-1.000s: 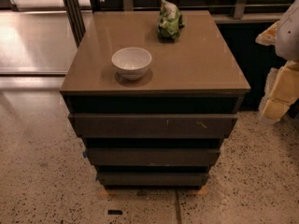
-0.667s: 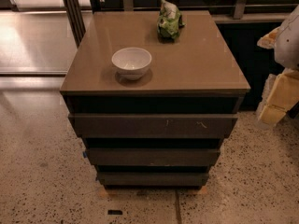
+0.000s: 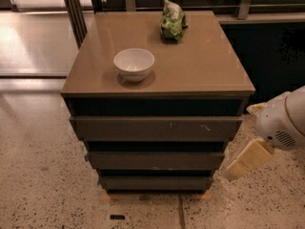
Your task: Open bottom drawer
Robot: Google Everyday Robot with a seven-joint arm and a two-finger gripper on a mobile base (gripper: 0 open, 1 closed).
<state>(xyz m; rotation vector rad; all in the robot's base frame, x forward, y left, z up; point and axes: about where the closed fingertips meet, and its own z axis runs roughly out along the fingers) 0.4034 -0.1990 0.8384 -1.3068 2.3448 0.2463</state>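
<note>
The bottom drawer [image 3: 155, 182] is the lowest and narrowest of three dark grey-brown fronts on the cabinet, flat and handleless, and it sits closed. My gripper [image 3: 244, 162] is a beige piece under the white wrist [image 3: 285, 120]. It hangs just off the cabinet's lower right corner, low down near the floor, touching no drawer. A bit of blue tape [image 3: 86, 157] shows at the left edge near the middle front.
The top drawer [image 3: 155, 128] has pale scratch marks. A white bowl [image 3: 134, 63] and a green snack bag [image 3: 172, 20] rest on the tan cabinet top [image 3: 209, 66]. Speckled floor lies in front; a dark wall panel [image 3: 274, 56] stands at the right.
The arm has swung down and to the left, from beside the cabinet's upper right to its lower right corner. The drawers, bowl and bag have not moved.
</note>
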